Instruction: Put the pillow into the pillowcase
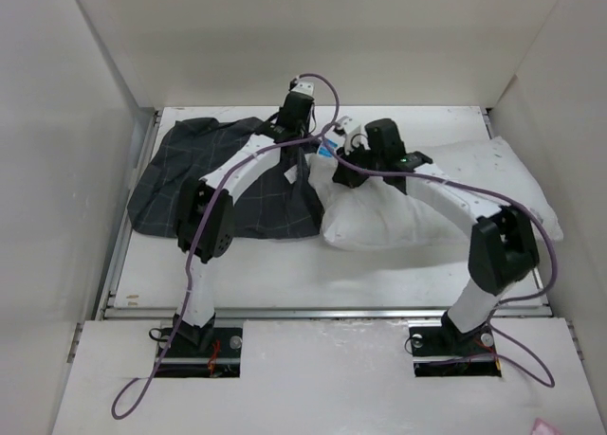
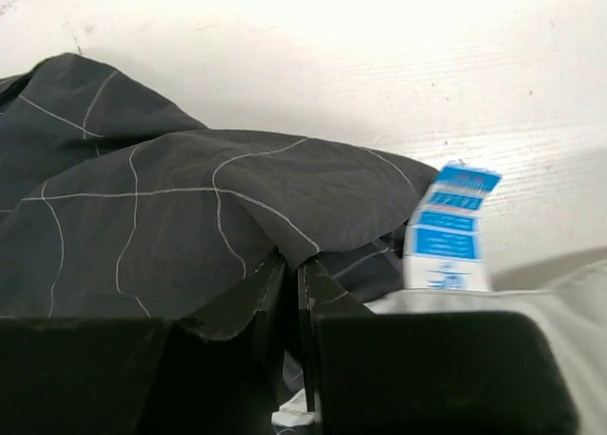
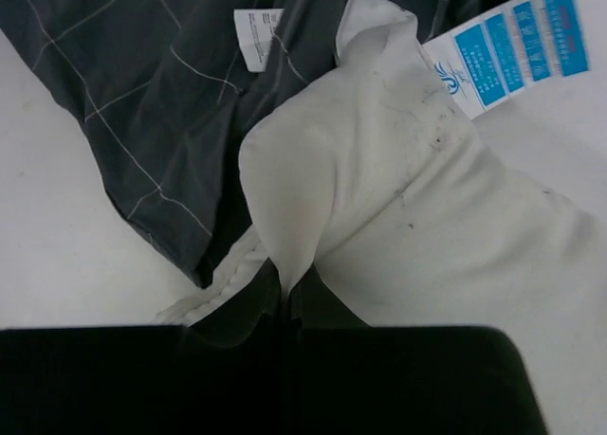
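Note:
The dark grey pillowcase (image 1: 190,174) with a thin light grid lies wrinkled on the left of the table. The off-white pillow (image 1: 455,193) lies on the right, its left end touching the pillowcase. My left gripper (image 1: 296,122) is shut on a fold of the pillowcase (image 2: 190,217) at its far right edge. My right gripper (image 1: 349,165) is shut on a pinch of the pillow (image 3: 379,198) near its left end. A blue and white label (image 3: 512,42) hangs from the pillow's corner; it also shows in the left wrist view (image 2: 446,231).
White walls close in the table on the left, back and right. A metal rail (image 1: 322,312) runs along the table's near edge. A small white tag (image 3: 258,37) is sewn on the pillowcase. Purple cables trail from both arms.

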Tool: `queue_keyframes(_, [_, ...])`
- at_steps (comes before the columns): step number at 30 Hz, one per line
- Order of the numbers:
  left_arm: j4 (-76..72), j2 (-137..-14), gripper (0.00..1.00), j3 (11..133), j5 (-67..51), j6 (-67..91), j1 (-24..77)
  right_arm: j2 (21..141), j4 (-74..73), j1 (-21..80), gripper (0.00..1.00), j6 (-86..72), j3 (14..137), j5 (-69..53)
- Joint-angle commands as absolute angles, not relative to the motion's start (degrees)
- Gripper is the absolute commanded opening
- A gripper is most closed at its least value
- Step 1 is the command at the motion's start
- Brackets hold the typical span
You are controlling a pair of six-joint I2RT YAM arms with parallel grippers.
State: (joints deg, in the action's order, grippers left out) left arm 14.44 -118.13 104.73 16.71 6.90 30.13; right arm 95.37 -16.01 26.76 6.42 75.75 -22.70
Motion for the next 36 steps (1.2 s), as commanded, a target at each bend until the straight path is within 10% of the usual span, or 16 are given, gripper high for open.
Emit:
queue_keyframes(1, [15.2, -117.9, 0.07, 107.0, 15.0, 7.7, 29.9, 99.2, -10.3, 29.0, 0.00, 5.8, 81.4, -28.7])
queue_keyframes(22, [18.1, -99.7, 0.00, 103.1, 26.3, 5.6, 29.4, 117.9, -10.5, 26.8, 0.00, -3.3, 81.8, -9.5])
queue_keyframes(36, [16.5, -98.1, 0.00, 95.1, 11.2, 5.5, 29.4, 92.4, -4.6, 29.0, 0.00, 12.7, 75.3, -38.8])
